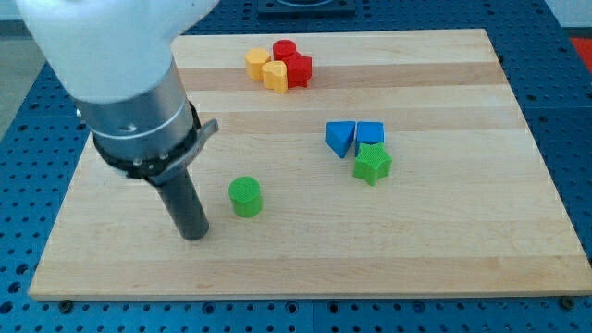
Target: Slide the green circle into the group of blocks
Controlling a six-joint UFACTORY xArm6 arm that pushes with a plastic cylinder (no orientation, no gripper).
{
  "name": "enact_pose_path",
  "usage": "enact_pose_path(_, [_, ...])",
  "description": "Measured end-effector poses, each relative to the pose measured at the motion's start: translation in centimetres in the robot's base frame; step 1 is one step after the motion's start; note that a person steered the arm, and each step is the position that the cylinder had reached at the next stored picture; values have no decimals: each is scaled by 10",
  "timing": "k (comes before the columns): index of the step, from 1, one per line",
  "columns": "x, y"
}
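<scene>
The green circle [246, 197] is a short green cylinder standing alone on the wooden board [444, 250], left of the middle. My tip [195, 233] rests on the board just to the view's left of the green circle and slightly below it, a small gap apart. A group of three blocks lies to the view's right: a blue triangle [339, 138], a blue cube [370, 133] and a green star [372, 164], close together.
A second cluster sits near the view's top: a yellow block [258, 63], another yellow block [276, 76], a red cylinder [284, 49] and a red block [299, 67]. The arm's grey body [129, 83] covers the board's upper left.
</scene>
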State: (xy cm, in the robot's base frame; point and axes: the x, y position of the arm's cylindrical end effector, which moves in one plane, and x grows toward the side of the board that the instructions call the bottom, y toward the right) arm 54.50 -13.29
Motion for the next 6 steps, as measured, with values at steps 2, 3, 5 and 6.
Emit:
enact_pose_path(2, [-58, 134])
enact_pose_path(3, [-54, 133])
enact_pose_path(5, [-39, 83])
enact_pose_path(6, [-56, 100])
